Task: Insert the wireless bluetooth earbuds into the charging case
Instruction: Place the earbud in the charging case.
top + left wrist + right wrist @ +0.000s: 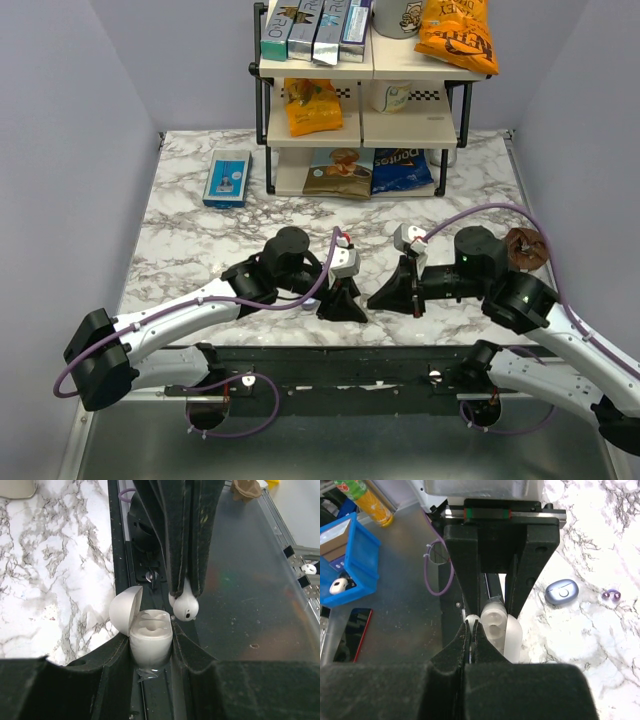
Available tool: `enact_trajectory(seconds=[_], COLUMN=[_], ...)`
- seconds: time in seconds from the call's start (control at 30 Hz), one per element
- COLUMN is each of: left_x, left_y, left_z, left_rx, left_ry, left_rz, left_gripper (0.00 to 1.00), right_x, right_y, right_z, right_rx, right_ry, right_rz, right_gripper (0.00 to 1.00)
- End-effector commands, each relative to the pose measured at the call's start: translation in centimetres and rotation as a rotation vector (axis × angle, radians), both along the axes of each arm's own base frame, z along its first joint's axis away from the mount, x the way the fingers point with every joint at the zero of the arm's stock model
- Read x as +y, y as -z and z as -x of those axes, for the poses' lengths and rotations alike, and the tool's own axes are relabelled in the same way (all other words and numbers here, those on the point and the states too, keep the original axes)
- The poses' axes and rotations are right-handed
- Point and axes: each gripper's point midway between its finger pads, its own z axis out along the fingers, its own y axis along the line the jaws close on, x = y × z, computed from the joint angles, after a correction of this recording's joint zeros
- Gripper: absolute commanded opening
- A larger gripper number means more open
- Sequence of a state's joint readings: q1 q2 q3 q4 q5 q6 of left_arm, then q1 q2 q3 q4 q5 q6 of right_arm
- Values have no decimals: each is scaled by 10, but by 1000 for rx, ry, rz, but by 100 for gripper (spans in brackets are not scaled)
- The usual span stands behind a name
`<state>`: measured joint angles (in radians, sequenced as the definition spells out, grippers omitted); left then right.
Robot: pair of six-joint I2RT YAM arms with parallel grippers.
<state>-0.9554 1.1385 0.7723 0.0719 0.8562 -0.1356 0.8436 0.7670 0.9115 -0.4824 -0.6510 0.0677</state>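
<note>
The charging case (151, 635) is held between the fingers of the left claw (150, 647), which is closed narrowly on its lower body. The lid (124, 607) is swung open to one side. Both hollows (150, 621) in the case are seen empty, so no earbud is put in yet. One earbud (186, 609) is pinched at the tips of the right claw (186, 587), whose fingers are almost together. It hangs just at the rim of the case, outside the hollows; whether it touches cannot be told. It is judged that this earbud remains to be seated, and then the second one, whose place cannot be told.
</note>
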Motion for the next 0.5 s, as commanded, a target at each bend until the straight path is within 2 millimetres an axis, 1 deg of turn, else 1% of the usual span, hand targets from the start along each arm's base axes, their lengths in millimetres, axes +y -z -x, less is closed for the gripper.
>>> enact_trajectory(seconds=[0.0, 0.2, 0.47], left_x=[-3, -4, -4], left_y=[-17, -19, -18], left_z=[-3, -3, -3], left_rx=[-41, -40, -35], left_ry=[-6, -9, -12], left_rz=[77, 100, 104], left_gripper=[0, 0, 0], right_x=[4, 5, 1], right_y=[5, 7, 0], right_z=[-9, -15, -24], right_rx=[-19, -38, -63], right_ry=[54, 101, 180], right_rz=[-11, -31, -84], right_gripper=[1, 1, 1])
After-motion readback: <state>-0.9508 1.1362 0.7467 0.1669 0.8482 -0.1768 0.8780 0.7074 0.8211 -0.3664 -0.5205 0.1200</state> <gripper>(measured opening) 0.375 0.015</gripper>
